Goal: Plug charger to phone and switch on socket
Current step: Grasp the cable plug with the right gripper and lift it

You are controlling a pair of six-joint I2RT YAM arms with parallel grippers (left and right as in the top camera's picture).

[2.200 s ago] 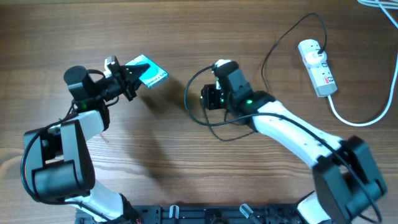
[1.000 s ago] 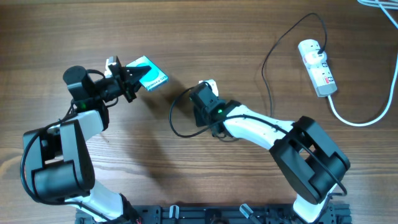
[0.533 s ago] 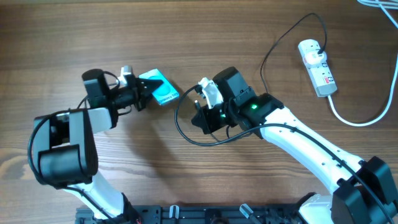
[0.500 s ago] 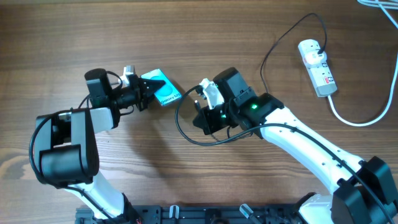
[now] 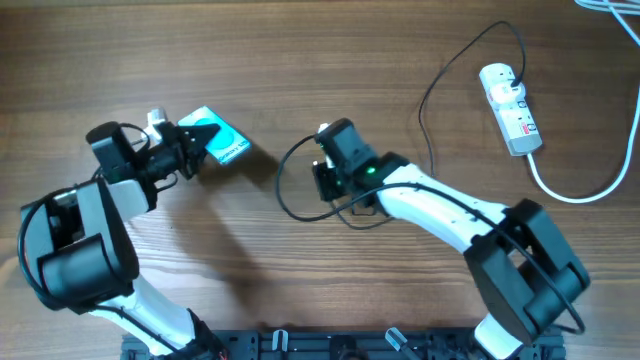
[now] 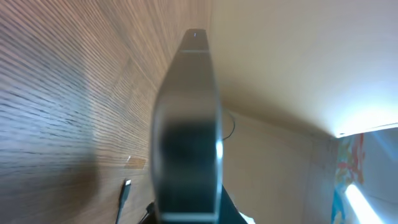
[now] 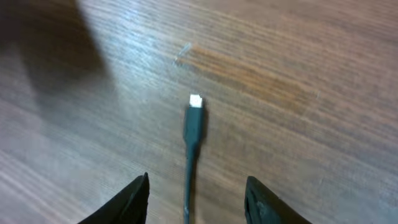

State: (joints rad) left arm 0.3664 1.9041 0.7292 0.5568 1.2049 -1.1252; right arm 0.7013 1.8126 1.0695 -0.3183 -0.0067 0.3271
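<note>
The turquoise phone (image 5: pixel 218 146) is held off the table at the left, with my left gripper (image 5: pixel 190 152) shut on it. In the left wrist view its edge (image 6: pixel 186 124) fills the middle as a blurred dark slab. The charger's black cable (image 5: pixel 283 186) loops on the wood at the centre and runs up to the white plug head (image 5: pixel 507 88) in the socket (image 5: pixel 512 112). My right gripper (image 7: pixel 196 202) stands open just above the table. The connector tip (image 7: pixel 194 118) lies flat ahead of and between its fingers, untouched. From above, the right gripper (image 5: pixel 326 182) sits over the loop.
The socket's thick white cord (image 5: pixel 590 185) curves along the right edge of the table. The connector also shows low in the left wrist view, as a connector tip (image 6: pixel 125 188) on the wood. Bare wood lies around the cable loop.
My left gripper has drawn back to the left with the phone. The right wrist has turned and come down over the cable loop.
</note>
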